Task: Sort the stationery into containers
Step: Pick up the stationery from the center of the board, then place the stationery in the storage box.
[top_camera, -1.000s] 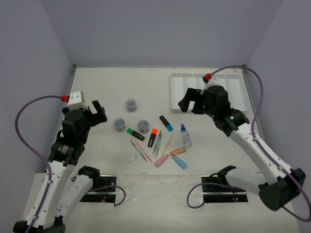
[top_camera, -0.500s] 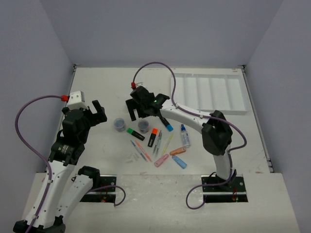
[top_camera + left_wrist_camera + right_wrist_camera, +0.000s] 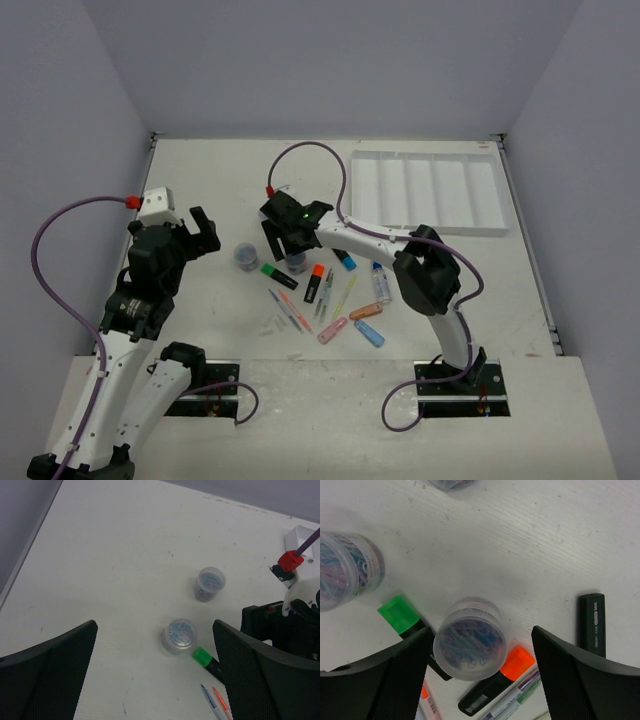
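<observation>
Right hand, released, straddles the jar on the desk, seemingly not touching yet. Centre over it, then close squarely, staying clear of the green highlighter and orange highlighter crowding it.

Top camera looks down over the whole worktop; left wrist view hangs high, right wrist view sits close, both catching the green-capped highlighter.
</observation>
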Controlling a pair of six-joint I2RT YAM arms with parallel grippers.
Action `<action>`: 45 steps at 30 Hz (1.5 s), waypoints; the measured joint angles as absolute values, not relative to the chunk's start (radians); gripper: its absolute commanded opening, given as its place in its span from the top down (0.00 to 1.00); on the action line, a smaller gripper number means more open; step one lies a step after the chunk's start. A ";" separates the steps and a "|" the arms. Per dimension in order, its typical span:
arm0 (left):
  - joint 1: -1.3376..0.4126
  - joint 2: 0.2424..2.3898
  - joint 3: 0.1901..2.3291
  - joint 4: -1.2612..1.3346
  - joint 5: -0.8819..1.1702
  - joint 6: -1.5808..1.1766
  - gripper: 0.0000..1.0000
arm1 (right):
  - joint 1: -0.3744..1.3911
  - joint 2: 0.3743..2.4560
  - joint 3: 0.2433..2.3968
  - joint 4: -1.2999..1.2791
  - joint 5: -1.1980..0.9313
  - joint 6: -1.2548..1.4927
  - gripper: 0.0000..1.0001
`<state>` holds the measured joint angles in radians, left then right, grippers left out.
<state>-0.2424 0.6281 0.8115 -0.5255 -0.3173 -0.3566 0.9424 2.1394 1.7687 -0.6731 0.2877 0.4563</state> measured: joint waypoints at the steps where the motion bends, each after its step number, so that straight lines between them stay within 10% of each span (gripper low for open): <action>1: -0.242 0.628 0.811 -0.525 -0.317 -0.356 0.00 | 0.942 2.144 1.769 -0.673 0.287 0.457 0.22; 9: -0.242 0.628 0.811 -0.525 -0.313 -0.357 0.00 | 0.942 2.154 1.759 -0.665 0.263 0.465 0.36; 17: -0.242 0.626 0.812 -0.525 -0.308 -0.356 0.00 | 0.943 2.154 1.735 -0.651 0.244 0.468 0.25; 22: -0.242 0.626 0.811 -0.525 -0.303 -0.357 0.00 | 0.943 2.153 1.715 -0.650 0.242 0.477 0.69; 26: -0.242 0.626 0.811 -0.525 -0.300 -0.357 0.00 | 0.943 2.152 1.713 -0.647 0.242 0.479 0.82; 35: -0.242 0.627 0.811 -0.525 -0.300 -0.357 0.00 | 0.896 2.055 1.723 -0.652 0.265 0.431 0.81; 45: -0.242 0.648 0.811 -0.525 -0.299 -0.356 0.00 | 0.382 2.074 2.039 -0.620 0.333 0.379 0.81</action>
<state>-0.2424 0.6476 0.8112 -0.5251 -0.2993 -0.3565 0.3816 2.0741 2.0391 -0.6203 0.3334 0.3790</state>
